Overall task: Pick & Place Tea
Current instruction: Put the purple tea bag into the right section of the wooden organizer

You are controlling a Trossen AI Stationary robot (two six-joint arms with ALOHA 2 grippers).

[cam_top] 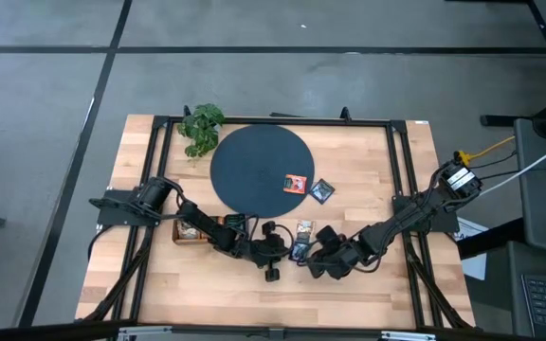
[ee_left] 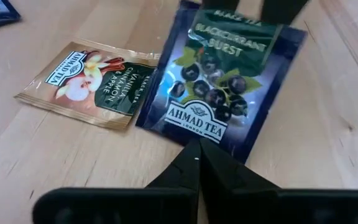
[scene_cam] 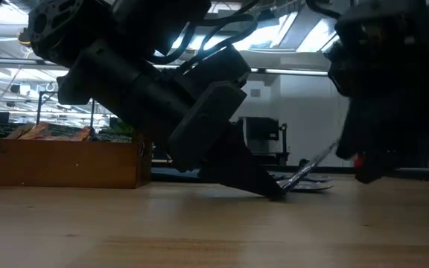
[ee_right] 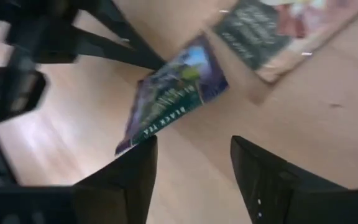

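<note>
A dark blue blackcurrant tea sachet (ee_left: 219,81) sits between my two grippers near the table's near edge (cam_top: 299,252). My left gripper (ee_left: 197,148) is shut on it. My right gripper (ee_right: 194,149) is open, its fingers near the sachet's opposite edge (ee_right: 135,134). A tan and green vanilla sachet (ee_left: 89,84) lies flat on the wood beside it. An orange-red sachet (cam_top: 297,182) lies on the dark disc (cam_top: 254,166). A black sachet (cam_top: 321,190) lies just off the disc's rim. My left gripper pinches the blue sachet at its brand-name edge (ee_left: 194,134) between its shut fingertips, slanting down from the table's left. In the low view that edge sits low by the table while the sachet (scene_cam: 311,167) slants up toward my right gripper. Whether my right gripper touches the sachet's other edge, I cannot tell.
The brown wooden tray (scene_cam: 58,160) holding more sachets stands on the left, partly under my left arm (cam_top: 190,230). A leafy plant (cam_top: 202,128) sits at the far left beside the disc. Black frame rails (cam_top: 401,170) run along the table's sides.
</note>
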